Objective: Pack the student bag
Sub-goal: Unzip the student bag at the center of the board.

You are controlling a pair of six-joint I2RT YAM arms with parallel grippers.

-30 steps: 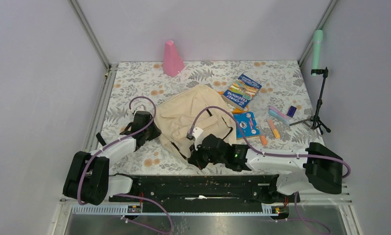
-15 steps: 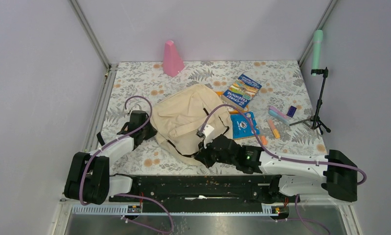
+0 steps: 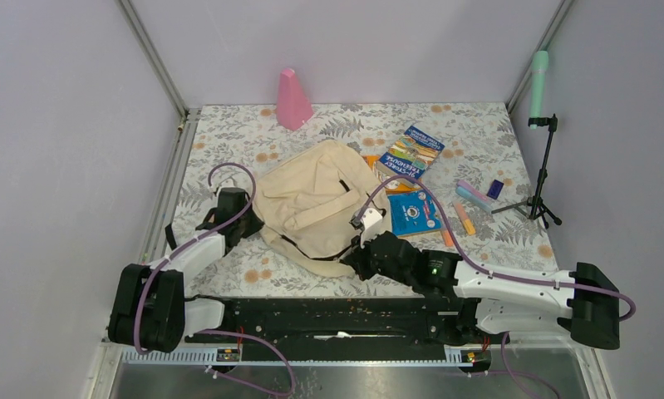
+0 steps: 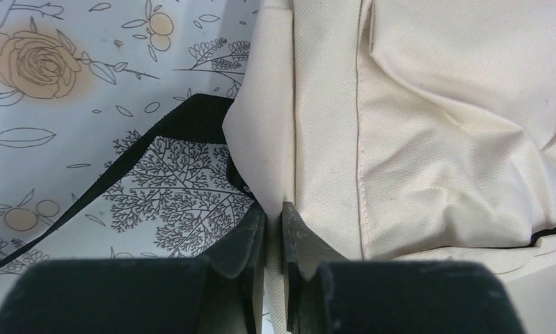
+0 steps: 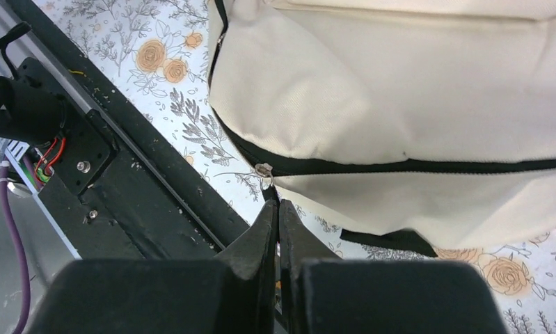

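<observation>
1. 2 grippers are engaged on the student bag (image 3: pixel 312 204). Step in hand, by judgement: running the zip open so packing can start.
2. Method: L gripper (image 4: pixel 273 224) should act as anchor only, keeping the fabric taut w/o lifting. R gripper (image 5: pixel 275 209) should draw the zip pull (image 5: pixel 264 177) along the dark zip line (image 5: pixel 414 167), low and parallel to the seam. An off-axis pull risks losing the small pull or dragging the bag across the table (image 3: pixel 228 137).
3. L jaws: nearly together, clamped on a fold of cream fabric at the bag's left edge. Black strap (image 4: pixel 184 122) lies just beside them, not in the grip.
4. R jaws: fully together, tips at the pull's ring. They appear to pinch the pull; the tab itself is hidden by the tips.
5. Bag pos.: flat on the table, centre-left, between the 2 grippers. Its body lies ahead of both sets of jaws, L at its left edge, R at its near-right edge.
</observation>
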